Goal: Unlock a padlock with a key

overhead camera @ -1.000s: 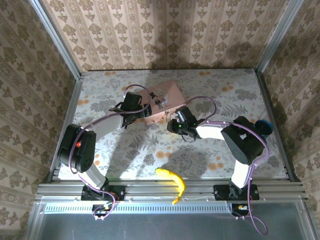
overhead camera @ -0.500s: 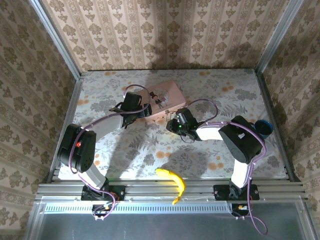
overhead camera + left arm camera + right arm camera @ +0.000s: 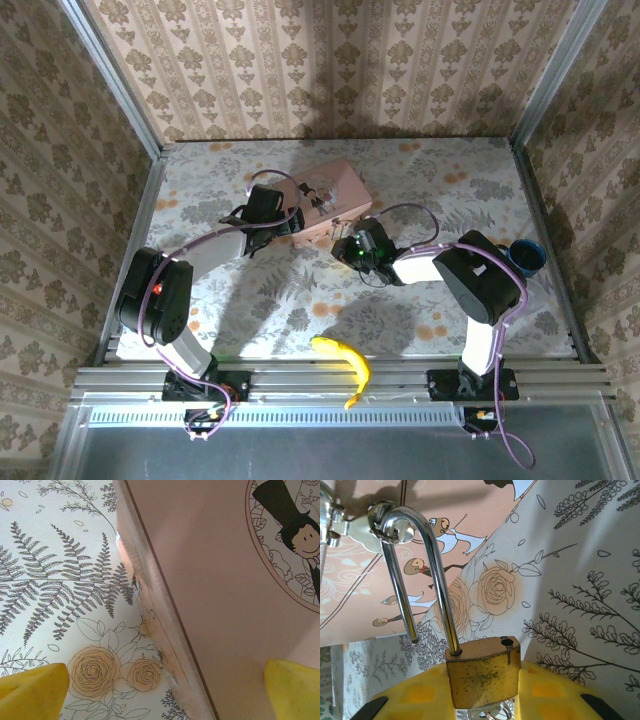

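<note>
Item one: padlock [image 3: 482, 672], brass body with a scuffed face, upright in the right wrist view, pinched between the yellow fingers [image 3: 545, 692] of the right gripper [image 3: 481, 695], whose jaws are clenched on its two sides. Its shackle [image 3: 427, 550], thin and silvery, rises toward 11 o'clock from the body; the long leg sits in the body, while the short leg hangs free with its end apart from the empty hole on the body's top, so I read the lock as open. The shackle's arch is threaded through a silvery hasp [image 3: 367, 532] on the pink tin [image 3: 350, 585]. A silvery ring [image 3: 490, 714] pokes out under the body; I cannot tell whether the key is there. Item two: pink tin [image 3: 335, 192], rectangular, lid printed with a top-hatted figure [image 3: 297, 535], lying just past the middle of the surface [image 3: 450, 180] toward 12 o'clock; from above, the right gripper [image 3: 350, 245] meets it at its 6 o'clock edge. Item three: left gripper [image 3: 293, 222], at the tin's 8 o'clock corner, jaws released and spread wide, one yellow fingertip [image 3: 30, 687] over the floral cloth and the other over the lid, gripping nothing. Item four: banana [image 3: 345, 362], at 6 o'clock on the near rail. Item five: dark blue round object [image 3: 528, 255], at the 3 o'clock edge.
</note>
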